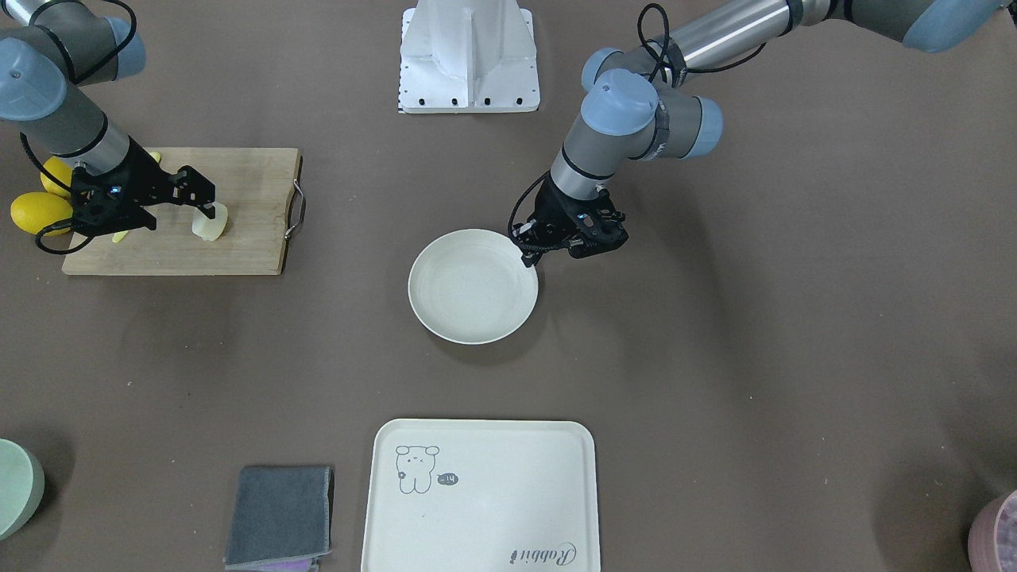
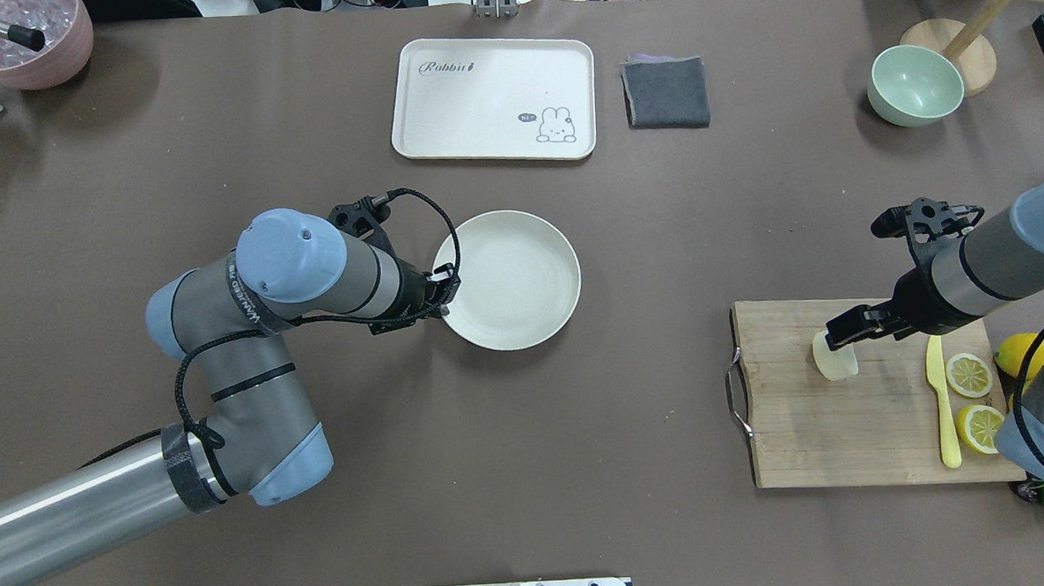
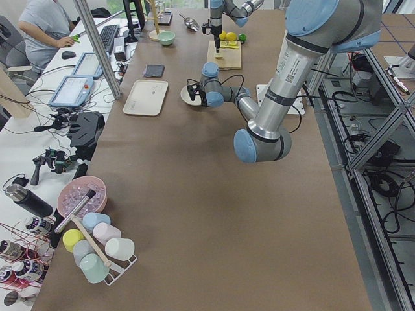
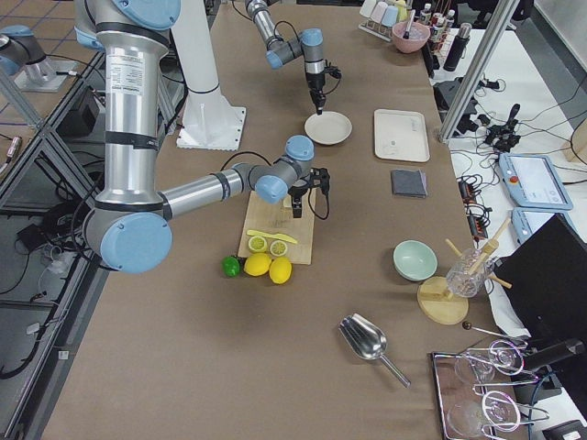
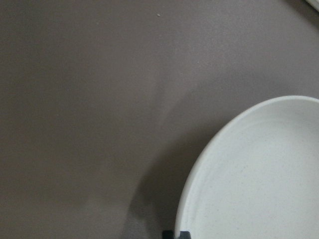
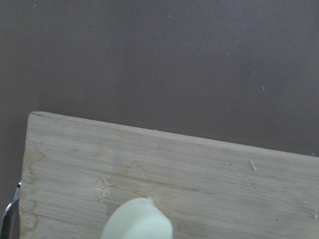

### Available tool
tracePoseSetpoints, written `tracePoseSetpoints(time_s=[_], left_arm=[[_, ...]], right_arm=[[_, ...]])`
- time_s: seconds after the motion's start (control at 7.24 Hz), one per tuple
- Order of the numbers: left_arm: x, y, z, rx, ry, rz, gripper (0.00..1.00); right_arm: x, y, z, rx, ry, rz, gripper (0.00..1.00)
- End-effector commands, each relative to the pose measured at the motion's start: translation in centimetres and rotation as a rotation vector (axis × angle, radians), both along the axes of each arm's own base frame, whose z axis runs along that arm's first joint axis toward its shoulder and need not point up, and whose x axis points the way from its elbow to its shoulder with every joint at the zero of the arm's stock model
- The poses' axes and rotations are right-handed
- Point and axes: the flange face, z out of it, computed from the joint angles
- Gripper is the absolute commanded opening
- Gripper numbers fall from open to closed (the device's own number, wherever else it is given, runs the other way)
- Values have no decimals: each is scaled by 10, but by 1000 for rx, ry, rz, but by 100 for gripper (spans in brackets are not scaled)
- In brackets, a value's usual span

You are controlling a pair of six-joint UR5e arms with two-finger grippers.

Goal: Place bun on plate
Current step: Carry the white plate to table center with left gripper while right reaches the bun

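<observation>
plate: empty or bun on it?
Empty. The plate shows only bare surface; the bun stands on the cutting board, at the right gripper.

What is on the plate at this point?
Nothing shows on the plate: its inner face is bare. The left gripper covers a bit of its rim, apparently pinching it. The bun stands on the cutting board.

The bun (image 2: pixel 835 360), a pale cream, smooth, stubby cylinder, stands on end on the wooden cutting board (image 2: pixel 845 437), towards its handled end. The plate (image 2: pixel 522 284), round and off-white with a raised rim, lies flat near the middle of the table (image 2: pixel 651 428), well apart.
</observation>
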Motion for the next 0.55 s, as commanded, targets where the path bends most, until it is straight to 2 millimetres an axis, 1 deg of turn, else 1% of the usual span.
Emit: tracePoseSetpoints(time_s=[0.0, 0.14, 0.28, 0.41], left_arm=[[1, 2, 1, -9, 1, -3, 0], [7, 8, 4, -7, -6, -4, 0], [10, 10, 3, 2, -9, -9, 0], [10, 11, 3, 2, -9, -7, 0]], right_arm=[[2, -2, -1, 11, 10, 15, 99], [4, 0, -15, 19, -9, 21, 99], [-16, 6, -23, 14, -14, 11, 99], [-47, 10, -41, -5, -21, 36, 99]])
